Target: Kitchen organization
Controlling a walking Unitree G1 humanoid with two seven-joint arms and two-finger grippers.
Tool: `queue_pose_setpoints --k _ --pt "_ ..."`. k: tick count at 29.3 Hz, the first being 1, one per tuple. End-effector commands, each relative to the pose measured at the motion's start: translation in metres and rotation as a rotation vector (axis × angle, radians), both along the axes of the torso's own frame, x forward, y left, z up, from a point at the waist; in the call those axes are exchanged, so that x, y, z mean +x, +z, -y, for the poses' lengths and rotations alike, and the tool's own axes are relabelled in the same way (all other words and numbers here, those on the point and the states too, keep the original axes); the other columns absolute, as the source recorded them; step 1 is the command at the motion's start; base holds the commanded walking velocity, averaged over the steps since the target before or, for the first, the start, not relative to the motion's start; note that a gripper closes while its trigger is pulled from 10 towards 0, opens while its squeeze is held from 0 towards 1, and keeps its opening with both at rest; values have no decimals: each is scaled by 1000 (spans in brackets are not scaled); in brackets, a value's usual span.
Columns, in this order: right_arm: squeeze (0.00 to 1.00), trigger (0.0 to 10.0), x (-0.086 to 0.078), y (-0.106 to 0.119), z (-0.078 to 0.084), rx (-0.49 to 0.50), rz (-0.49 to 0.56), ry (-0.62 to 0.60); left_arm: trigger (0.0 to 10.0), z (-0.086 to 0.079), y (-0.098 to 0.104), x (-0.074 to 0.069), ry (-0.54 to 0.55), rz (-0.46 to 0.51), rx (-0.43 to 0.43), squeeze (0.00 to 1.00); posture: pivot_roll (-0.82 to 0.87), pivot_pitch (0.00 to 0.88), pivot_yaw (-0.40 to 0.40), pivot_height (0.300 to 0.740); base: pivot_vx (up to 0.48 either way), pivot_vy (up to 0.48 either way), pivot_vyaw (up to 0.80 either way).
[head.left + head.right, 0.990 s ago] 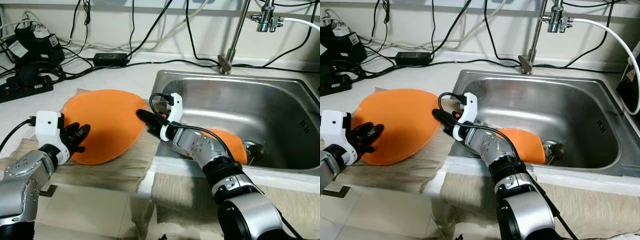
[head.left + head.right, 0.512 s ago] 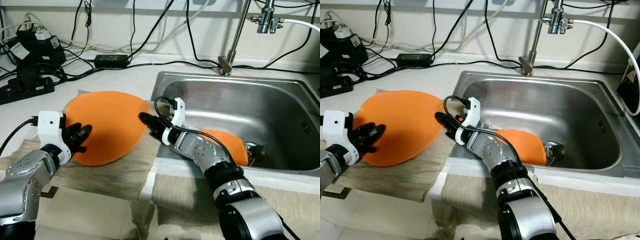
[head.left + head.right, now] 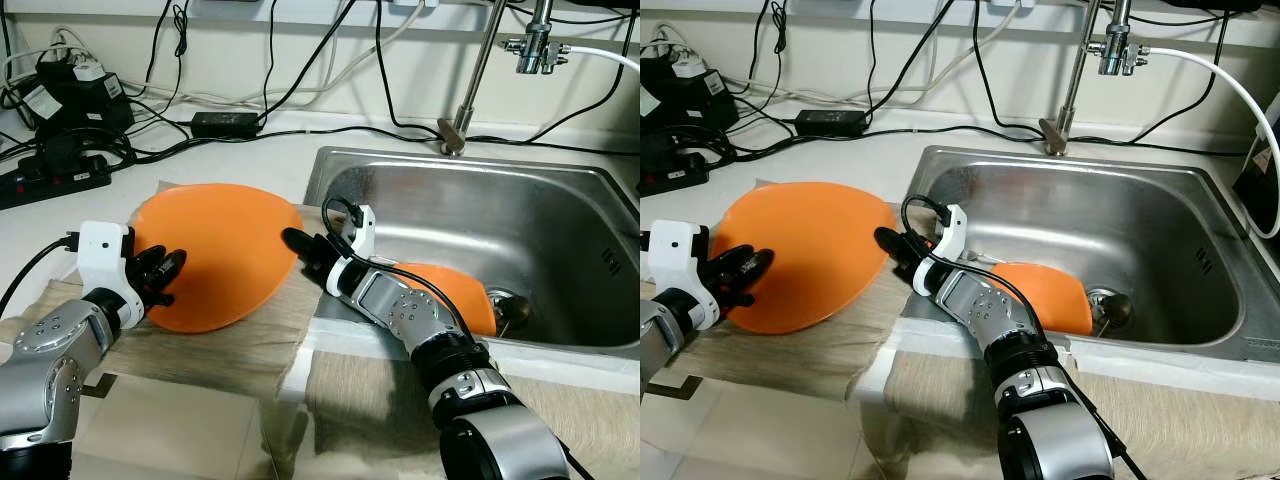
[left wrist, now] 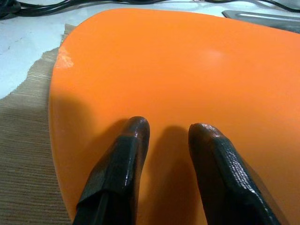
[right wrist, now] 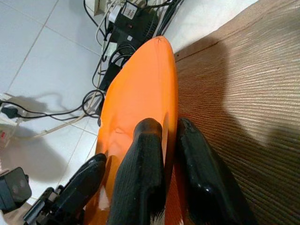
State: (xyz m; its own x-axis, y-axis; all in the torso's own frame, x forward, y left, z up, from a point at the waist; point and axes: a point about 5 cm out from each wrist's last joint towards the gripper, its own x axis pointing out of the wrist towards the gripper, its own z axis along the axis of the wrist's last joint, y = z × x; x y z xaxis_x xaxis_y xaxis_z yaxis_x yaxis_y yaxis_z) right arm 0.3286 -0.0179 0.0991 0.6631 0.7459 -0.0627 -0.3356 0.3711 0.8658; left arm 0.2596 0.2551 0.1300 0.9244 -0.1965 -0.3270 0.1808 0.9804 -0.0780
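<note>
Since a second ago the orange plate (image 3: 215, 250) has hardly moved and the right hand (image 3: 300, 248) has shifted only slightly. That hand pinches the plate's sink-side rim between pressed fingers, probably to steady it. The left hand (image 3: 160, 272), fingers slightly spread, rests on the opposite edge, bracing it. The plate sits tilted over the brown cloth (image 3: 230, 340) on the bench: smooth, matte, bright orange. Another orange piece (image 3: 455, 295) lies in the sink.

Tilted orange plate (image 3: 215, 250) on cloth (image 3: 235, 340)
</note>
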Motion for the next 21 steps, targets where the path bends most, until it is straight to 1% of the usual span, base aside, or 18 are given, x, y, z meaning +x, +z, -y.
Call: queue_pose_setpoints --k 1,13,14,21 --pt "0 0 -12 47 -83 -100 184 224 10000 -1 -44 -15 35 -217 -32 0 214 0 -77 740 0 0 0" --pt "0 0 -12 47 -83 -100 184 224 10000 -1 -44 -15 35 -217 -32 0 214 0 -77 740 0 0 0" --pt "0 0 -12 46 -83 -97 179 220 10000 -1 -44 -15 34 -218 -32 0 214 0 0 740 0 0 0" --pt "0 0 -12 46 -83 -97 179 220 10000 -1 -44 -15 34 -218 -32 0 214 0 0 740 0 0 0"
